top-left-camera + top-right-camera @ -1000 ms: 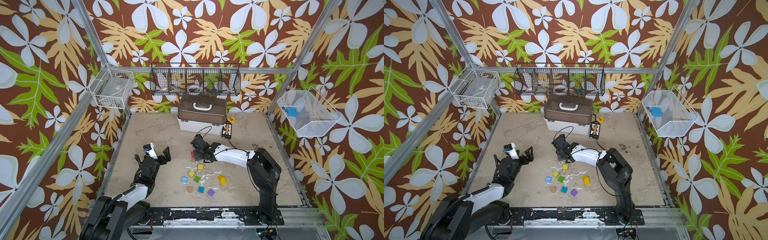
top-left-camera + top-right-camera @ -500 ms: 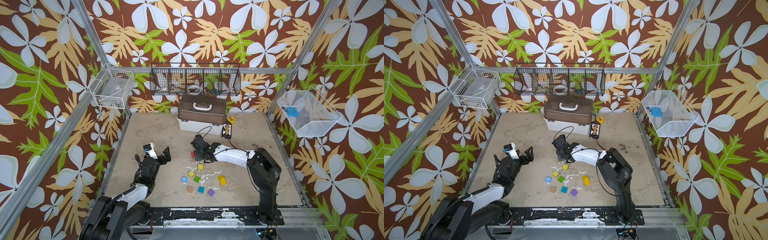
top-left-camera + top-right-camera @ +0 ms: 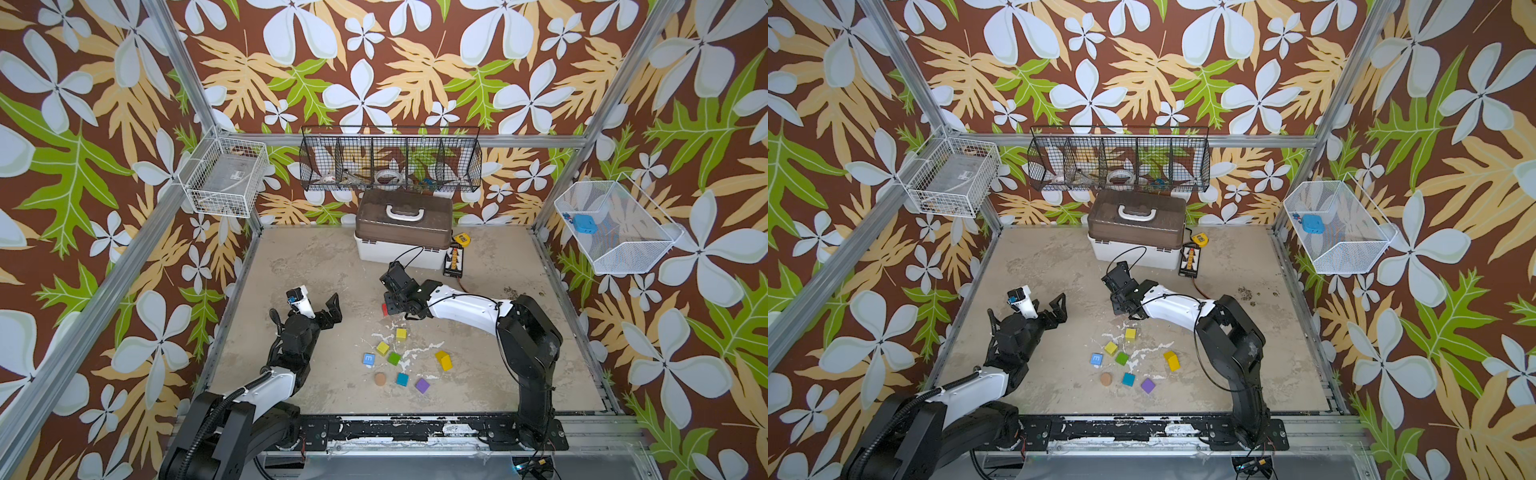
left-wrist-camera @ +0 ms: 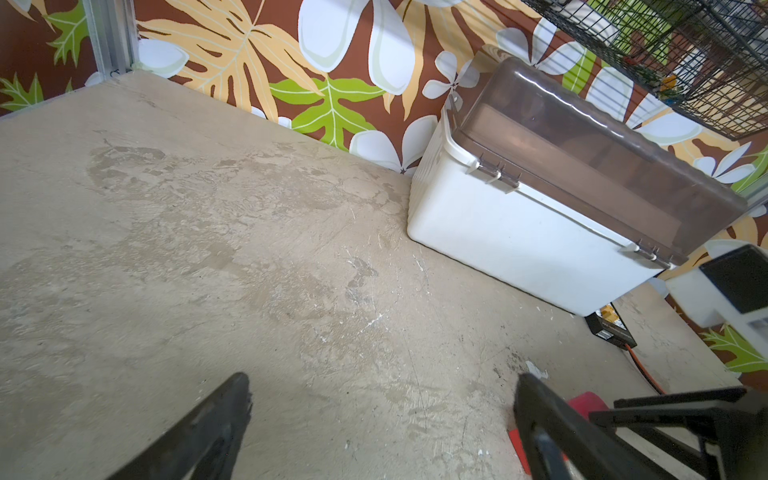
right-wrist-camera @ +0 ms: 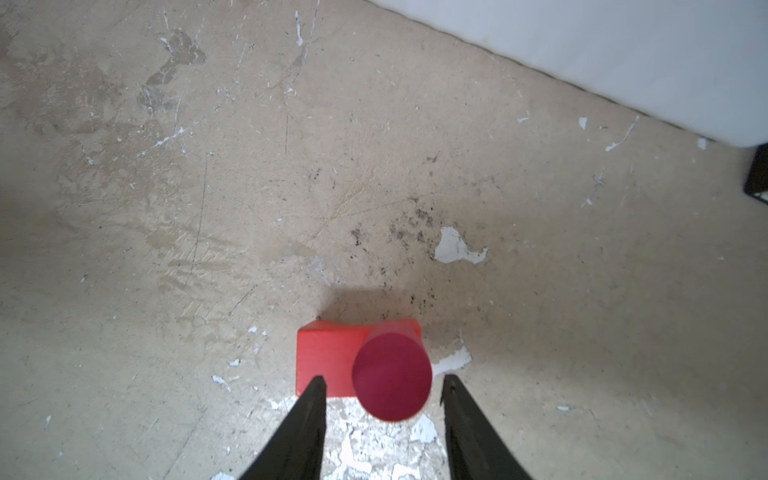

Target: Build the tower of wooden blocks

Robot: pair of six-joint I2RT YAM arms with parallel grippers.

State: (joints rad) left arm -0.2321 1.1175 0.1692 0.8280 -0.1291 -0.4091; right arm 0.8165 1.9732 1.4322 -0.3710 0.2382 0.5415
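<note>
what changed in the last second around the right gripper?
Right gripper opened, letting go of the pink cylinder, which now stands free on the red block. Left gripper, wide open, and the loose blocks stayed put.

Left arm (image 3: 274, 384) and right arm (image 3: 465, 307) show white shells, black joints, black cables, tapered black fingers (image 5: 303, 432).

Pink cylinder (image 5: 392, 376) upright on red slab (image 5: 324, 357); eight other blocks (image 3: 393, 358) scattered nearby, unstacked.
</note>
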